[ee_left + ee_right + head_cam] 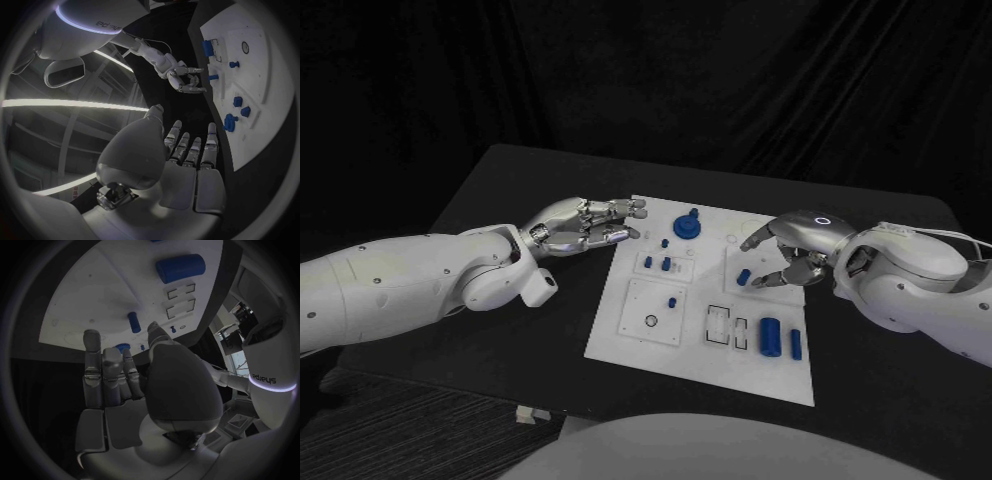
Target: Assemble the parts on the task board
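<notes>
The white task board (625, 340) lies in the middle of the table. On it are a blue round knob (687, 225), two small blue pegs (656, 264), another small peg (672, 300), a thick blue cylinder (770, 335) and a slim one (795, 343). My left hand (581, 225) hovers just off the board's far left corner, its fingers (187, 147) spread and holding nothing. My right hand (790, 250) hangs over the board's right side, fingers pointing down beside a small blue peg (747, 273). In the right wrist view its fingers (103, 372) are partly bent, with nothing between them; the peg (134, 321) lies beyond them.
A black ring (651, 321) sits in a square plate at the board's near left. Two rectangular slots (727, 326) lie next to the thick cylinder (180, 267). Bare black table (516, 350) surrounds the board.
</notes>
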Action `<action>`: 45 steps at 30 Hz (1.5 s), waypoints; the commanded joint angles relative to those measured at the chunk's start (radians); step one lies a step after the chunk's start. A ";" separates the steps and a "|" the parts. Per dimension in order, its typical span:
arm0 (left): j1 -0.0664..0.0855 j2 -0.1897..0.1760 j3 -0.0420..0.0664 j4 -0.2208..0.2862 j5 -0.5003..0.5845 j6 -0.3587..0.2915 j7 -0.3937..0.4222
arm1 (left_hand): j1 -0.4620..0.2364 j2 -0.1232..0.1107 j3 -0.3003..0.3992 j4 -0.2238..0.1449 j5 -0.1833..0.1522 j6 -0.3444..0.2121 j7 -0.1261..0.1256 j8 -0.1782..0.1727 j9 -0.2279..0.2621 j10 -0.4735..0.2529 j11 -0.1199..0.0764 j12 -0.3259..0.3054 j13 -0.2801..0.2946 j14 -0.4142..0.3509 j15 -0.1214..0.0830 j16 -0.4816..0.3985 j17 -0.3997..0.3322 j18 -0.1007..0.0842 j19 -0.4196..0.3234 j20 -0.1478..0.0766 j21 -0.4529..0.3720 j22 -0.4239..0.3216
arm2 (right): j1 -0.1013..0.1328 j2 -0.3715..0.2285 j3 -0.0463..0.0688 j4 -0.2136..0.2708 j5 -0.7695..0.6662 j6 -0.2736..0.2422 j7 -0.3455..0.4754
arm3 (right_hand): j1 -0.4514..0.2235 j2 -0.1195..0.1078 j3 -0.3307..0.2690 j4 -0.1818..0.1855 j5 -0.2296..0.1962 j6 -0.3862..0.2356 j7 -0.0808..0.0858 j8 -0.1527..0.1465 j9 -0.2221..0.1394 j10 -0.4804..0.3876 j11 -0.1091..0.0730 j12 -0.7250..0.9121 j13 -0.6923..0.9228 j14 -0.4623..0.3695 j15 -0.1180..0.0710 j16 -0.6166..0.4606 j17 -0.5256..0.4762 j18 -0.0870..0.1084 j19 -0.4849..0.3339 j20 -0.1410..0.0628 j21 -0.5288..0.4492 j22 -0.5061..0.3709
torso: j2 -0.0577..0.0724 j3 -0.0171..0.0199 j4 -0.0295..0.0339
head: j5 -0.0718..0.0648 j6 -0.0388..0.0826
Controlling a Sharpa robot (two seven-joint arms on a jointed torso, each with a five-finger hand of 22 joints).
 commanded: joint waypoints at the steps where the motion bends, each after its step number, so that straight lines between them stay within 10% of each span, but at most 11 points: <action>1: -0.001 0.000 0.001 -0.001 0.026 0.026 0.032 | 0.012 0.001 -0.007 0.000 0.007 0.001 0.005 0.000 0.001 -0.002 0.009 0.005 -0.002 0.005 0.004 -0.001 -0.002 0.016 0.000 0.006 -0.006 -0.002 | -0.012 0.009 0.000 -0.008 -0.007 0.015 0.012 | 0.049 0.020 0.024 -0.004 0.076 -0.002 0.012 0.003 -0.003 0.016 -0.001 0.008 -0.014 -0.005 0.002 0.006 -0.009 0.014 0.007 -0.002 -0.007 0.003 | 0.000 -0.0004 0.0006 | 0.002 0.000; 4: -0.001 -0.001 0.001 -0.002 0.026 0.030 0.029 | 0.025 0.004 -0.011 -0.001 0.016 0.002 0.006 0.000 0.002 -0.002 0.010 0.011 -0.005 0.010 0.011 0.002 -0.003 0.016 0.003 0.010 -0.008 -0.006 | -0.024 0.023 0.000 -0.022 -0.007 0.021 0.015 | 0.099 0.041 0.045 -0.012 0.164 0.003 0.011 0.007 -0.006 0.036 -0.002 0.019 -0.033 -0.006 -0.001 0.010 -0.021 0.013 0.014 -0.005 -0.011 0.011 | 0.000 -0.0005 0.0002 | 0.005 0.000; 14: -0.003 -0.001 0.001 -0.010 0.026 0.047 0.012 | 0.102 0.007 -0.010 -0.015 0.082 0.037 0.022 0.009 0.008 0.006 0.031 0.041 -0.004 0.046 0.022 0.031 0.001 0.017 0.022 0.024 -0.008 -0.022 | -0.045 0.057 0.000 -0.050 -0.007 0.013 0.022 | 0.155 0.070 0.084 -0.053 0.241 0.057 0.014 0.034 0.000 0.118 -0.010 0.053 -0.055 0.003 0.000 0.038 -0.024 0.008 0.034 -0.007 0.016 0.042 | 0.000 -0.0004 0.0007 | 0.012 0.000; 22: -0.006 0.000 0.001 -0.015 0.026 0.055 0.004 | 0.122 0.009 -0.006 -0.018 0.097 0.058 0.032 0.015 0.012 0.022 0.045 0.061 -0.001 0.070 0.027 0.053 0.006 0.017 0.034 0.031 -0.007 -0.027 | -0.050 0.070 0.000 -0.061 -0.007 0.005 0.022 | 0.148 0.070 0.116 -0.058 0.247 0.115 -0.005 0.054 0.010 0.183 -0.017 0.061 -0.072 0.012 0.005 0.061 -0.021 0.004 0.048 -0.003 0.043 0.066 | 0.000 -0.0005 0.0006 | 0.013 0.000; 38: -0.009 -0.002 0.000 -0.017 0.026 0.063 -0.006 | 0.141 0.006 -0.003 -0.020 0.114 0.081 0.040 0.024 0.016 0.037 0.057 0.080 0.000 0.108 0.042 0.088 0.012 0.016 0.063 0.039 0.004 -0.030 | -0.051 0.072 0.000 -0.061 -0.007 0.022 -0.008 | 0.128 0.041 0.184 -0.054 0.247 0.189 0.021 0.072 0.035 0.313 -0.037 0.039 -0.107 0.023 -0.007 0.081 -0.026 0.007 0.056 -0.015 0.031 0.087 | -0.001 -0.0004 0.0001 | 0.018 0.000; 45: -0.010 -0.003 0.000 -0.017 0.026 0.066 -0.011 | 0.145 0.005 -0.001 -0.021 0.121 0.082 0.040 0.025 0.016 0.039 0.057 0.082 0.000 0.115 0.047 0.095 0.012 0.015 0.071 0.040 0.007 -0.030 | -0.051 0.072 0.000 -0.063 -0.007 0.044 -0.017 | 0.096 0.029 0.174 -0.051 0.157 0.162 0.020 0.046 0.031 0.278 -0.019 -0.005 -0.127 0.000 0.009 0.053 -0.061 0.014 0.030 -0.002 -0.047 0.071 | 0.000 -0.0005 0.0005 | 0.019 0.000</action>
